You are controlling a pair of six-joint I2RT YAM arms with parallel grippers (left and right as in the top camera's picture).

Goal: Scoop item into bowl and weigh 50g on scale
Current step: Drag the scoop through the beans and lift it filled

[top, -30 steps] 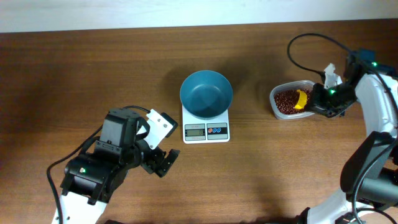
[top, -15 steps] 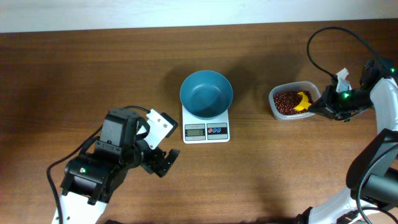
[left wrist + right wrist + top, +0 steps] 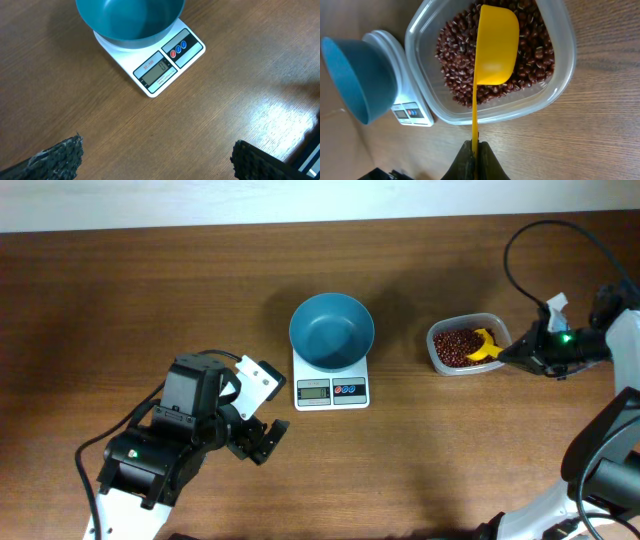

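Beans (image 3: 535, 52) heaped in clear plastic tub (image 3: 568, 62) on desk (image 3: 150, 300), to right of scale (image 3: 331, 391) and apart from it. Teal bowl (image 3: 331, 330) sits on scale, empty. Right gripper (image 3: 476, 150) closed on thin handle of yellow scoop (image 3: 495, 45); scoop cup lies over beans inside tub, tipped on its side, empty. Left gripper (image 3: 265, 442) wide open, holding nothing, over bare desk near scale's display side, well apart from tub.

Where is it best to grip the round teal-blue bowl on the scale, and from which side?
Probably pinch the round teal-blue bowl at its rim, from above, on the side nearest the open left claw: one finger inside, one outside. The smooth wall looks too wide to span.
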